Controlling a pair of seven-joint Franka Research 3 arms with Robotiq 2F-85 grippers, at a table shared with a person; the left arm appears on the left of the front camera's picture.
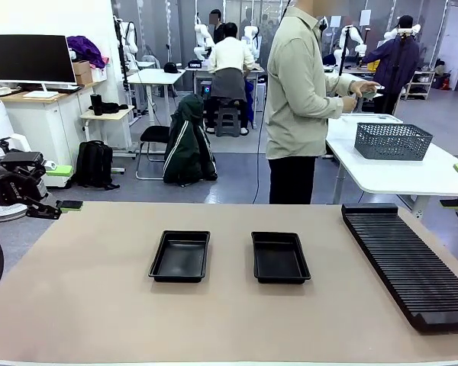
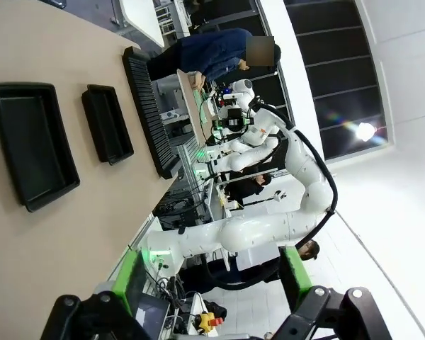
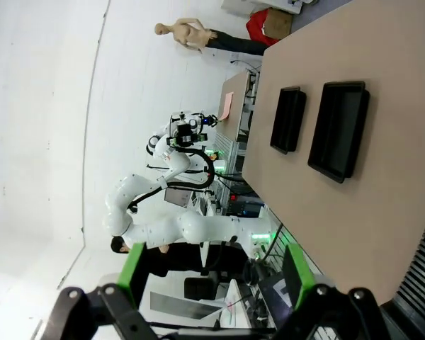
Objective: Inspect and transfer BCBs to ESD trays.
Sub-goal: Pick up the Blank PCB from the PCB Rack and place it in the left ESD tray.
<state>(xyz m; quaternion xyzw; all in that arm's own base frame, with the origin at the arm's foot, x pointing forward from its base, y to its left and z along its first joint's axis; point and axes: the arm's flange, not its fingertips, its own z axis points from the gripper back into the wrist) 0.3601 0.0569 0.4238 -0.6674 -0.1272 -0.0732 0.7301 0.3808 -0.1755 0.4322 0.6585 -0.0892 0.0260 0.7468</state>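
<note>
Two black ESD trays lie side by side mid-table, the left tray (image 1: 180, 256) and the right tray (image 1: 279, 257), both with bare floors. They also show in the left wrist view (image 2: 35, 145) (image 2: 108, 122) and in the right wrist view (image 3: 338, 129) (image 3: 287, 119). My left gripper (image 1: 65, 207) (image 2: 212, 283) hangs off the table's left edge, open with nothing between its green pads. Off the right edge, my right gripper (image 3: 214, 276) is open and holds nothing. A person across the table holds a pale flat piece (image 1: 364, 87) in both hands; I cannot tell whether it is a BCB.
A long black ribbed rack (image 1: 408, 263) runs along the table's right side. A grey mesh basket (image 1: 393, 141) stands on a white table behind it. The person (image 1: 298, 99) stands at the far edge, turned toward that table.
</note>
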